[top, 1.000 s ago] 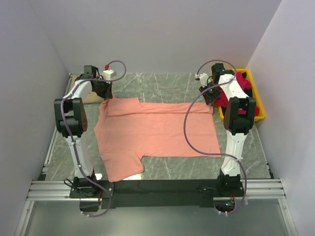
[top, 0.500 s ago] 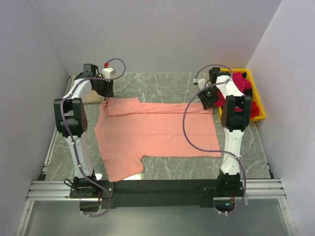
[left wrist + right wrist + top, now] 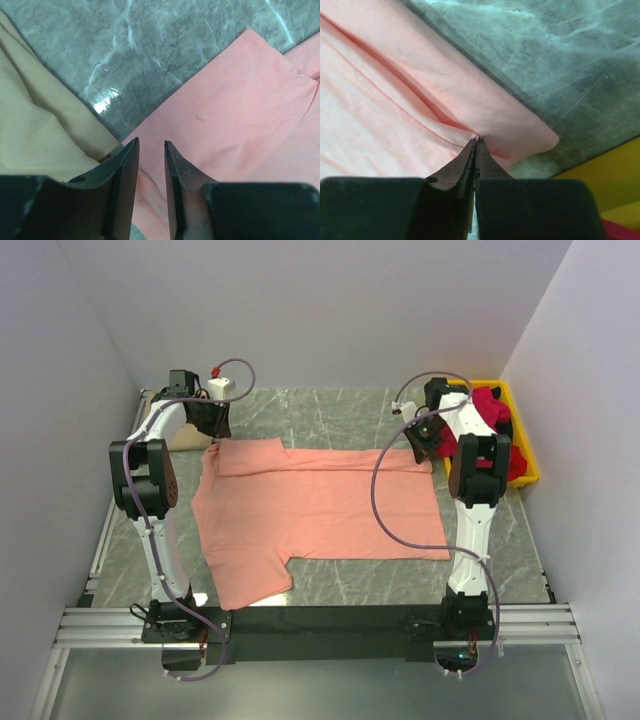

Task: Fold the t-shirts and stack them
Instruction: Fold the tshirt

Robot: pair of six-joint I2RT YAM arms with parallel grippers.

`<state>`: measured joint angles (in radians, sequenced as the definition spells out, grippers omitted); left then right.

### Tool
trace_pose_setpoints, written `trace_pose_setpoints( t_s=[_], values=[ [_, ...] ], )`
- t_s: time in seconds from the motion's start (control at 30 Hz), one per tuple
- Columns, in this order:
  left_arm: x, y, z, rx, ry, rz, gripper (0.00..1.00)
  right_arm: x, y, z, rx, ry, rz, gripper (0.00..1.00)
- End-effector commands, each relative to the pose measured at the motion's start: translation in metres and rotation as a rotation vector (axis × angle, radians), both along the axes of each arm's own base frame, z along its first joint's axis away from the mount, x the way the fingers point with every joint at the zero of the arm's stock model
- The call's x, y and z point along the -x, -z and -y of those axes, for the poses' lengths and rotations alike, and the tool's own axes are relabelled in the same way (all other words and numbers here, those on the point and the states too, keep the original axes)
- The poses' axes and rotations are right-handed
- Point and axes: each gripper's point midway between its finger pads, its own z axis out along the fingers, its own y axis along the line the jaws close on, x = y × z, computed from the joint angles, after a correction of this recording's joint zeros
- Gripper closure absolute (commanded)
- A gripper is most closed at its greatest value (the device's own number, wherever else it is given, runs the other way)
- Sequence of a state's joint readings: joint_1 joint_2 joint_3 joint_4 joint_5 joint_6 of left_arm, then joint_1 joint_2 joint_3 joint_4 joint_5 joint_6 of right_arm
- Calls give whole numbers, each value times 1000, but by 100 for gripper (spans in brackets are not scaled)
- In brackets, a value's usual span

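Observation:
A salmon-pink t-shirt (image 3: 320, 505) lies spread flat across the middle of the table. My left gripper (image 3: 213, 433) is low over its far left corner. In the left wrist view the left gripper (image 3: 150, 143) has its jaws a narrow gap apart, with the pink cloth (image 3: 240, 100) showing between and beyond them. My right gripper (image 3: 427, 448) is at the shirt's far right corner. In the right wrist view the right gripper (image 3: 477, 140) is shut on a pinch of pink cloth (image 3: 395, 100), and creases run out from its tip. A tan-beige t-shirt (image 3: 35, 125) lies just left of the left gripper.
A yellow bin (image 3: 530, 468) stands at the far right and holds crimson-red t-shirts (image 3: 492, 405); its edge shows in the right wrist view (image 3: 615, 165). The tan-beige tee (image 3: 185, 438) lies bunched at the far left edge. White walls close in the table.
My right gripper has come down and toward the shirt's far right corner and now pinches it. The left arm has barely moved. The shirt lies as before.

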<state>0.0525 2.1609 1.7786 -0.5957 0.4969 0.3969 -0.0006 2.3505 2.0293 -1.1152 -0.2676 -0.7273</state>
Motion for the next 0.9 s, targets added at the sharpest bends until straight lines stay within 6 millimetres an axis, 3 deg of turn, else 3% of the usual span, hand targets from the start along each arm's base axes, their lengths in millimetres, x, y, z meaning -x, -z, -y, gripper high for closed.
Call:
trace_pose_setpoints(
  t_s=[0.0, 0.3, 0.87],
  values=[
    [-10, -30, 3, 4, 2, 68, 68, -4, -49, -1, -17, -9, 89, 100],
    [-15, -27, 0, -9, -10, 65, 61, 2, -68, 1, -7, -14, 121, 100],
    [-9, 20, -8, -118, -54, -45, 60, 8, -54, 5, 16, -21, 93, 100]
  ],
)
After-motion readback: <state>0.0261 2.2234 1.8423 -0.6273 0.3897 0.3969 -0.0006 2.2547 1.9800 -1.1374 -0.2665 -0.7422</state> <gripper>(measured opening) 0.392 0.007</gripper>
